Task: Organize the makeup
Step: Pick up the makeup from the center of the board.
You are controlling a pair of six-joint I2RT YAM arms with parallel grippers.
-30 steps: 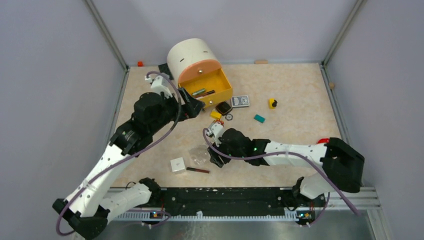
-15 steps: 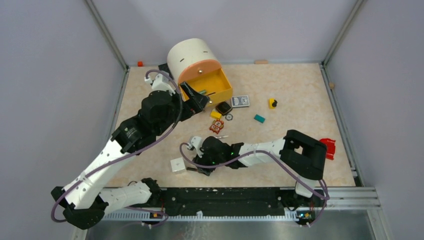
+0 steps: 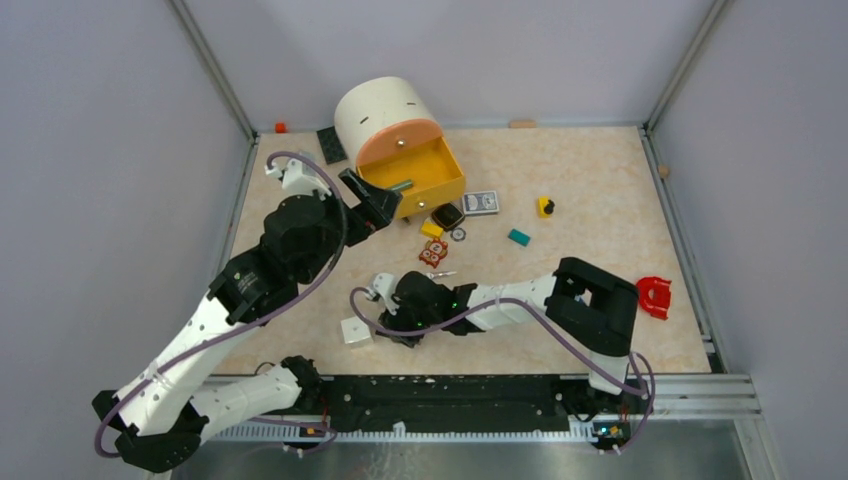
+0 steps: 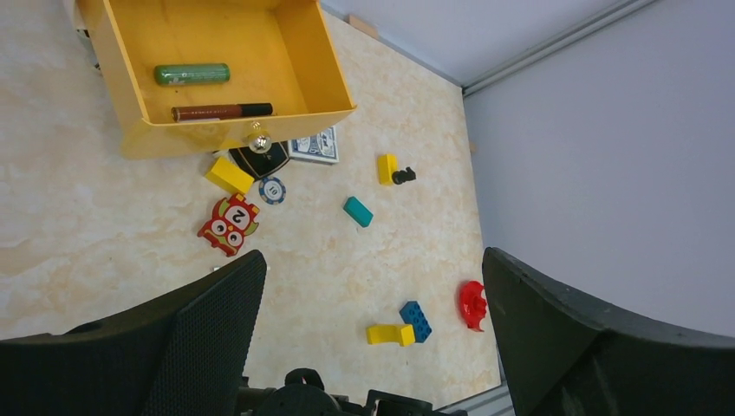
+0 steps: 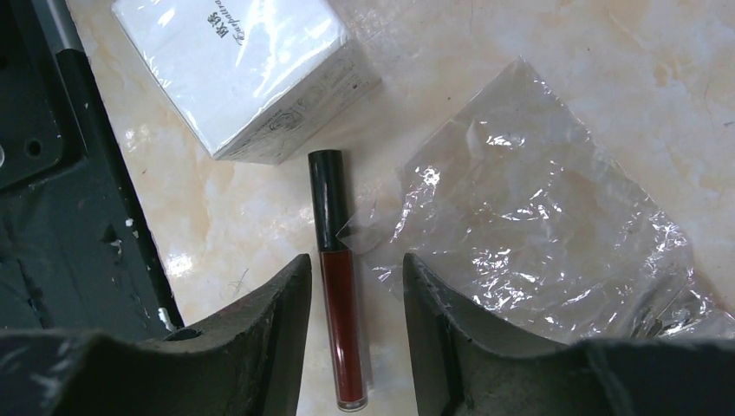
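A dark-red tube with a black cap (image 5: pixel 334 286) lies flat between the two fingers of my right gripper (image 5: pixel 354 264). The jaws straddle it with a gap on each side. A crumpled clear pouch (image 5: pixel 537 225) lies just to its right and a white box (image 5: pixel 247 69) above it. In the top view the right gripper (image 3: pixel 396 334) sits low beside that white box (image 3: pixel 355 331). My left gripper (image 3: pixel 375 200) hangs wide open and empty near the yellow drawer (image 3: pixel 447 187). The drawer holds a green tube (image 4: pixel 192 74) and a brown tube (image 4: pixel 221 111). A black compact (image 4: pixel 260 160) lies below the drawer.
A cream round cabinet (image 3: pixel 385 115) stands behind the drawer. A deck of cards (image 3: pixel 481 203), yellow blocks (image 3: pixel 545 206), a teal block (image 3: pixel 518 237), a red owl tile (image 3: pixel 433 253) and a red piece (image 3: pixel 653 296) are scattered around. Blue and yellow blocks (image 4: pixel 407 322) lie near the front rail.
My right arm swung left and down onto the dark-red tube, its jaws narrowing round it. The left gripper stayed near the drawer, still open.
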